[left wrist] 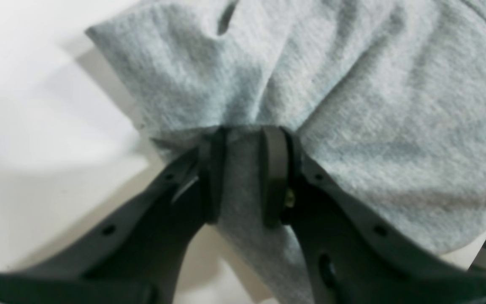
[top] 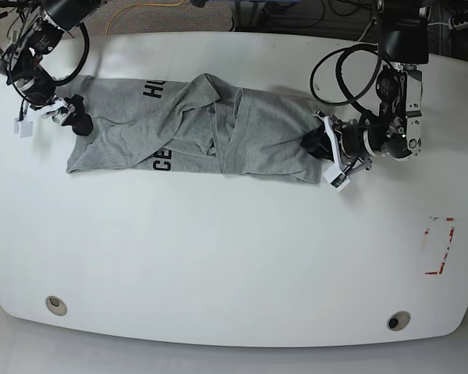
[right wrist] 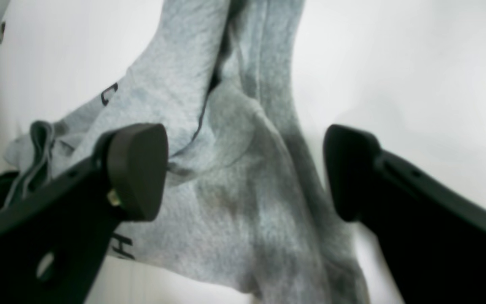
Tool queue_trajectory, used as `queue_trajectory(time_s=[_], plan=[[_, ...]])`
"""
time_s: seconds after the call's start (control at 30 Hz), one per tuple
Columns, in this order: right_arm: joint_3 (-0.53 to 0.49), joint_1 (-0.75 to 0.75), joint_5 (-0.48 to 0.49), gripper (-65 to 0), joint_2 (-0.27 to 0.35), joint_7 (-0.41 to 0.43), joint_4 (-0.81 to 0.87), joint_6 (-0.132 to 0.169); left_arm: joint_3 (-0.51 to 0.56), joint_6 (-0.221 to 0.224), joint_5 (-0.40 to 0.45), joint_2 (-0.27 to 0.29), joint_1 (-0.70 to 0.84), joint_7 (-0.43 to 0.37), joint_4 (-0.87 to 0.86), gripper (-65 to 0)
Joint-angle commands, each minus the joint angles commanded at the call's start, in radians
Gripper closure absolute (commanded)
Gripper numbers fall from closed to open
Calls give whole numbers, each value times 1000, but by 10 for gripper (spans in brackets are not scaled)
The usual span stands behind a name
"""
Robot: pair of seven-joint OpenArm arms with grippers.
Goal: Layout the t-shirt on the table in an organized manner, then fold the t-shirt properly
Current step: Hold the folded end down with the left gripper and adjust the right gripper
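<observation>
The t-shirt (top: 210, 132) lay bunched along the bench's (top: 218, 257) far edge, its long axis running side to side between the arms. The left gripper (left wrist: 243, 169) was clenched on a fold at one end. The right gripper (right wrist: 245, 173) stood spread at the other end, grasping nothing, cloth between its jaws.

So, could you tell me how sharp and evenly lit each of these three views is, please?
Left wrist view: soft only on the near gripper parts, the t-shirt weave clear, shadow beside it on the table. Right wrist view: blurred, with wide-angle bending at the edges. Base view: sharpest, evenly lit, lettering readable.
</observation>
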Motion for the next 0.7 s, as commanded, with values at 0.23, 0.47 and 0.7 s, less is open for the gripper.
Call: queue_trajectory(time_s=[0.23,0.47,0.7], plan=[[-77,-11,0,-553,-35,9,0,0,0,0,0,0,0,0,0,-132],[-138,-20,0,-553,-71,75,0,0,0,0,0,0,0,0,0,-132],[-161,-29,0,-553,-63,81,0,0,0,0,0,0,0,0,0,-132]])
